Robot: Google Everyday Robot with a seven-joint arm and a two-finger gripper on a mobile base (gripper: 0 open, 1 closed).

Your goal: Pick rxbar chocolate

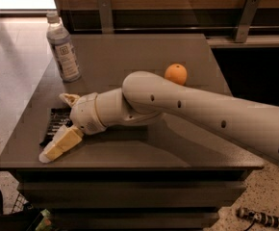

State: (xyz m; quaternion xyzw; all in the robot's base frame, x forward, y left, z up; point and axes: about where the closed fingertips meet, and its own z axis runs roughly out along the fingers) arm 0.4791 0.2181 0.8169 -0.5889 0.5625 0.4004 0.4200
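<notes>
The rxbar chocolate is a flat black bar with white lettering, lying near the left front edge of the grey table. My gripper is low over it at the table's left front. Its jaws are open, with one cream finger behind the bar and the other finger in front of it, so the bar lies between them. The wrist hides the bar's right part.
A clear water bottle with a white label stands at the table's back left. An orange sits behind my forearm, right of centre. The table's left edge and front edge are close to the gripper.
</notes>
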